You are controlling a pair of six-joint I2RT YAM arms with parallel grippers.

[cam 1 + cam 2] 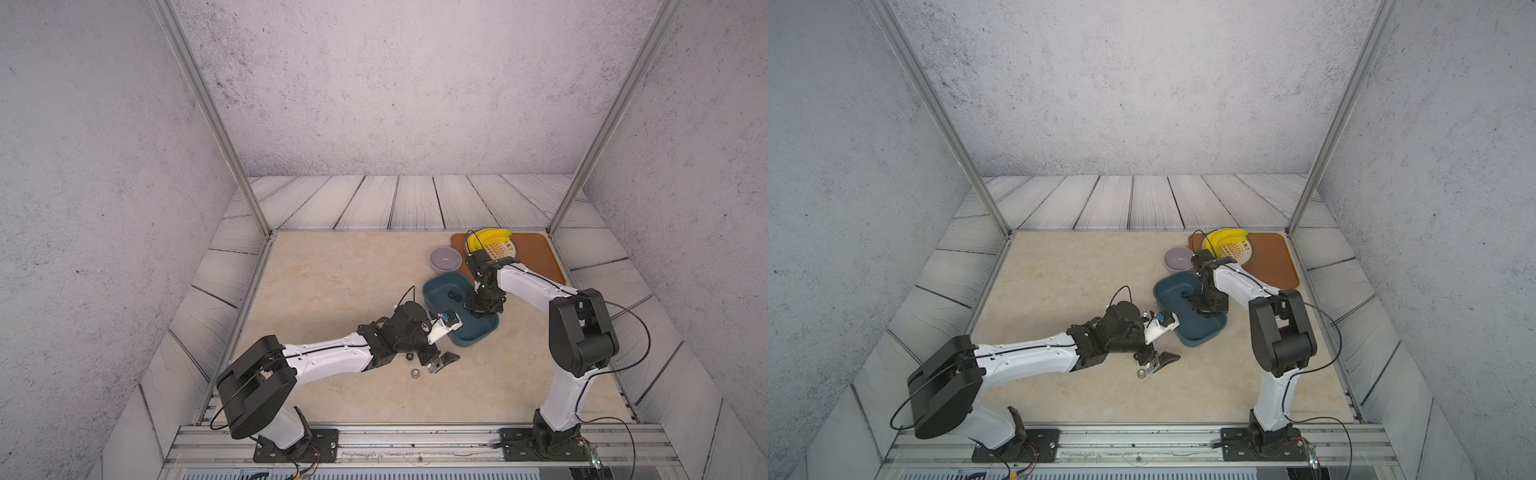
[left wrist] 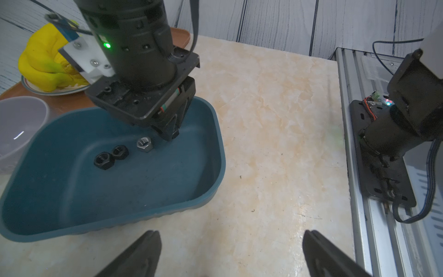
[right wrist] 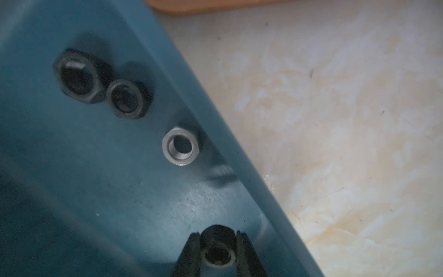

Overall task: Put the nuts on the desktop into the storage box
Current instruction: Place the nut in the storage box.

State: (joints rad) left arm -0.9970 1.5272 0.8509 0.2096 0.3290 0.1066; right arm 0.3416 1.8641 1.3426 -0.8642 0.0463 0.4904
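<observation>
A small dark nut (image 3: 217, 256) is pinched between the narrowly closed jaws of the right gripper (image 3: 217, 237). This gripper is held low inside the storage box (image 3: 96, 191), towards its right side. On the box floor three nuts are seen: two black nuts (image 2: 102, 161) touching each other and a silver nut (image 2: 144, 144) just beside them, nearer the gripper.

The left gripper (image 2: 230, 254) is spread wide with nothing between its fingers. It is poised well above the desktop (image 1: 332, 291) on the near side of the box. Close to it a loose silver nut (image 1: 414, 373) is seen lying flat on the desktop. Just beyond that is what appears to be a loose dark nut (image 1: 409, 356), partly hidden by the arm.

The nuts are judged to be hard, stiff metal pieces, light for these arms and not breakable. Their smooth faces are likely to be slippery, and a dropped nut could bounce or roll inside the box. A secure hold is best taken across two opposite flat sides, with the fingertips brought right down to the surface. The held nut appears to be gripped in this way, its hole facing the wrist camera. A low release is advised, so that the nut is kept within the box walls.
</observation>
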